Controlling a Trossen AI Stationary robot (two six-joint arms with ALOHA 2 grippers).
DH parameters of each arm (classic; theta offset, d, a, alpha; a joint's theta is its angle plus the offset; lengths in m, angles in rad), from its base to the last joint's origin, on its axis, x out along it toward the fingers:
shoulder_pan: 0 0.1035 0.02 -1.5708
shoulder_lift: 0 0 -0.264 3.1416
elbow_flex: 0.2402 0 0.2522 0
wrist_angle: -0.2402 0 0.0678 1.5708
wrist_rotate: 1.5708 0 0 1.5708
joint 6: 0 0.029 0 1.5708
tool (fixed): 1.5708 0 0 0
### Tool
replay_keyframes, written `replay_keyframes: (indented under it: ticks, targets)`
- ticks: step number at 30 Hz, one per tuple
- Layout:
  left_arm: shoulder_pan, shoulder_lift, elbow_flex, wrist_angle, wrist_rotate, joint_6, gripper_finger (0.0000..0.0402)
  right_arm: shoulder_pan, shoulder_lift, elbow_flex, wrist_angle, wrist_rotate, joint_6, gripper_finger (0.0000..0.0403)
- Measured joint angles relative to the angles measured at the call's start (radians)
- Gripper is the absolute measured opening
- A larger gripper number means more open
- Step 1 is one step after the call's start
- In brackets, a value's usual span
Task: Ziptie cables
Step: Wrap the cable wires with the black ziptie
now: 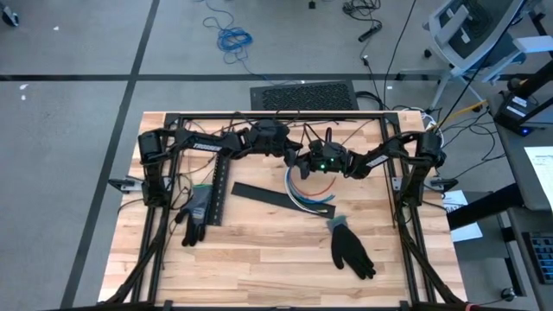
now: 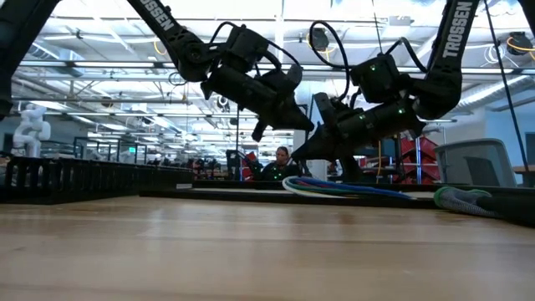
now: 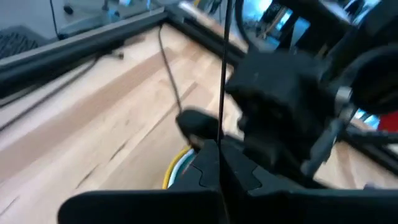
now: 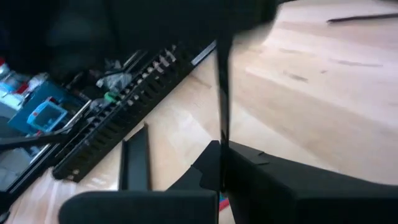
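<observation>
We see pale wooden plank table (image 1: 259,250), grey tiled floor beyond, open workshop behind. Bundle of thin white, blue, orange cables (image 1: 304,197) lies mid-table, beside flat black strip (image 1: 281,199). Left gripper (image 1: 292,154), right gripper (image 1: 304,164) meet above it, jaws fully closed, each pinching thin black zip tie (image 3: 222,81).
</observation>
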Motion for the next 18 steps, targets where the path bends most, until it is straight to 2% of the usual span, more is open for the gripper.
replay_keyframes:
  ticks: [7, 18]
  targets:
    - [0.018, -0.004, 0.001, 0.065, -0.005, -0.023, 0.0001, 0.008, 0.001, -0.001, -0.014, -0.021, -0.003, 0.0000]
    - [0.075, -0.111, 0.005, 0.061, -0.026, -0.019, 0.0000, 0.008, -0.001, 0.002, 0.003, -0.008, -0.007, 0.0000]
